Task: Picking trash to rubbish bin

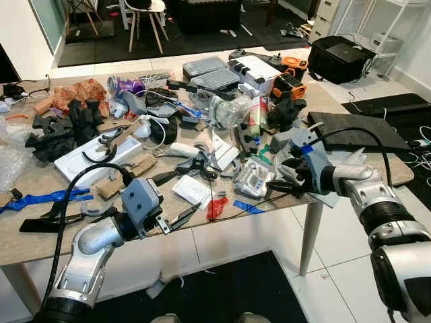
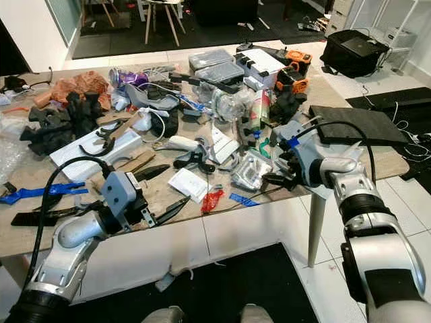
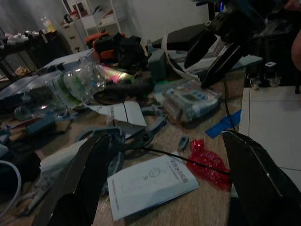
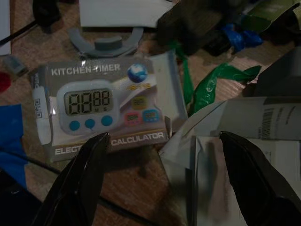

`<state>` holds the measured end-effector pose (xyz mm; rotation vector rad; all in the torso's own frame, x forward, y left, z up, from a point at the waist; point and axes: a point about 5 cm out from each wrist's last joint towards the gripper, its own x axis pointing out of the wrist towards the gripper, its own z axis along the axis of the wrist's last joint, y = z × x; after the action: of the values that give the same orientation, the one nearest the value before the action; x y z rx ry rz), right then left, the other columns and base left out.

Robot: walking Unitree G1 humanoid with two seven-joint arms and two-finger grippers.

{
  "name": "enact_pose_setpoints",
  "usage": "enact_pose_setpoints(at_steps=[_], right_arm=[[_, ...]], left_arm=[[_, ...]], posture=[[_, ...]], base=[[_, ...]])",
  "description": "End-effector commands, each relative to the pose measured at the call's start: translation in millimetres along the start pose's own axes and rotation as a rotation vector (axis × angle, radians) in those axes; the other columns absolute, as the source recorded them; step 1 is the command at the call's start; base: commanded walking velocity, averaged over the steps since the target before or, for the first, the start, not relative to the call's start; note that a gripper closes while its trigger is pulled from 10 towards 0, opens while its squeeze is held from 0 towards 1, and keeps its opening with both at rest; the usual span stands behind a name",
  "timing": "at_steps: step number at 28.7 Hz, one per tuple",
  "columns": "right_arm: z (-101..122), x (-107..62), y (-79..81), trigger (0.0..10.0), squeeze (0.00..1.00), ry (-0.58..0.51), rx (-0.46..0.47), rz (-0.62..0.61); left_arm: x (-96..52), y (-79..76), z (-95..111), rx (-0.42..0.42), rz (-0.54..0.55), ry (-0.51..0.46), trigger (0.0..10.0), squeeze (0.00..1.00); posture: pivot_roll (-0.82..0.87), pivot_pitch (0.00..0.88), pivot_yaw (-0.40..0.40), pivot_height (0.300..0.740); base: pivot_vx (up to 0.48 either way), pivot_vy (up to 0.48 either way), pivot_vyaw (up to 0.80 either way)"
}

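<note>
Both end effectors hover over the desk's [image 1: 40, 239] near edge, fingers spread, holding nothing. Task looks barely started: clutter covers the desk, no bin visible, nothing picked. Left end effector [image 1: 176, 220] hangs at the near edge; red crumpled wrapper [image 1: 215, 206] lies just ahead of its tips, white paper slip [image 1: 190, 190] close beside that. Right end effector [image 2: 275, 178] sits at the right side, the packaged kitchen timer [image 4: 101, 110] just ahead of its left finger, white paper [image 4: 235, 141] under its other finger. Blue tape scrap [image 1: 248, 207] lies between the two.
</note>
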<state>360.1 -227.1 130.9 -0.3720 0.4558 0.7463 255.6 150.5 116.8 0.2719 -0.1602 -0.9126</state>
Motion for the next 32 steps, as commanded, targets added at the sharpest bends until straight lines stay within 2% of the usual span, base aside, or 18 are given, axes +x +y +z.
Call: enact_pose_setpoints(at_steps=[1,5,10,11,13,15,17,18,19,21,24,25,28,31,32], right_arm=[[2.1,2.6,-0.1,10.0,0.01,0.003,0.005,-0.008],[5.6,3.3,-0.1,10.0,0.00,-0.012,-0.021,-0.007],[19.8,5.5,-4.2,10.0,0.00,-0.056,0.046,-0.038],[28.5,5.6,-7.5,10.0,0.00,-0.109,0.137,-0.056],[30.2,5.6,-8.2,10.0,0.00,-0.121,0.158,-0.060],[41.1,2.6,-17.4,10.0,0.00,-0.192,0.346,-0.133],[49.8,1.8,-20.8,10.0,0.00,-0.242,0.528,-0.143],[52.5,2.4,-20.1,10.0,0.00,-0.256,0.576,-0.125],[52.5,2.4,-20.1,10.0,0.00,-0.256,0.576,-0.125],[60.7,5.9,-15.0,10.0,0.00,-0.279,0.655,-0.052],[67.2,14.7,-3.5,10.0,0.00,-0.236,0.694,0.034],[67.2,14.7,-3.5,10.0,0.00,-0.236,0.694,0.034],[68.8,25.1,15.9,10.0,0.00,-0.129,0.671,0.164],[73.7,26.8,25.9,10.0,0.00,-0.105,0.656,0.241],[73.9,27.1,29.4,10.0,0.00,-0.056,0.662,0.247]], left_arm=[[-1.2,-3.1,-1.4,-0.007,-0.011,0.016,10.0,0.00],[-1.3,-3.4,-0.4,-0.005,-0.011,0.015,10.0,0.00],[-1.1,-3.4,0.9,-0.003,-0.012,0.014,10.0,0.00],[-0.8,-3.9,1.0,-0.004,-0.014,0.014,10.0,0.00],[-0.8,-4.1,1.1,-0.004,-0.014,0.013,10.0,0.00],[0.0,-4.4,1.7,-0.005,-0.014,0.012,10.0,0.00],[0.5,-4.5,2.4,-0.006,-0.013,0.011,10.0,0.00],[0.7,-4.6,2.5,-0.006,-0.013,0.011,10.0,0.00],[0.7,-4.6,2.5,-0.006,-0.013,0.011,10.0,0.00],[0.9,-4.6,2.9,-0.005,-0.012,0.010,10.0,0.00],[0.9,-4.8,3.0,-0.007,-0.012,0.010,10.0,0.00],[0.9,-4.8,3.0,-0.007,-0.012,0.010,10.0,0.00],[0.6,-5.1,2.7,-0.007,-0.012,0.012,10.0,0.00],[0.6,-5.4,2.6,-0.008,-0.013,0.012,10.0,0.00],[0.6,-5.6,2.6,-0.010,-0.013,0.012,10.0,0.00]], posture=[[0.02,0.000,-0.012,0.740],[0.03,0.000,-0.012,0.740],[0.03,0.000,-0.012,0.740],[0.03,0.000,-0.013,0.740],[0.03,0.000,-0.013,0.740],[0.02,0.000,-0.015,0.740],[0.02,0.000,-0.015,0.740],[0.02,0.000,-0.017,0.740],[0.02,0.000,-0.017,0.740],[0.02,0.000,-0.017,0.740],[0.02,0.000,-0.020,0.740],[0.02,0.000,-0.020,0.740],[0.02,0.000,-0.020,0.740],[0.02,0.000,-0.020,0.740],[0.02,0.000,-0.020,0.740]], base=[[0.000,0.000,0.00],[0.000,0.000,0.00],[0.000,0.000,0.00],[0.000,0.000,0.00],[0.000,0.000,0.00],[0.000,0.000,0.00],[0.000,0.000,0.00],[0.000,0.000,0.00],[0.000,0.000,0.00],[0.000,0.000,0.00],[0.000,0.000,0.00],[0.000,0.000,0.00],[0.000,0.000,0.00],[0.000,0.000,0.00],[0.000,0.000,0.00]])
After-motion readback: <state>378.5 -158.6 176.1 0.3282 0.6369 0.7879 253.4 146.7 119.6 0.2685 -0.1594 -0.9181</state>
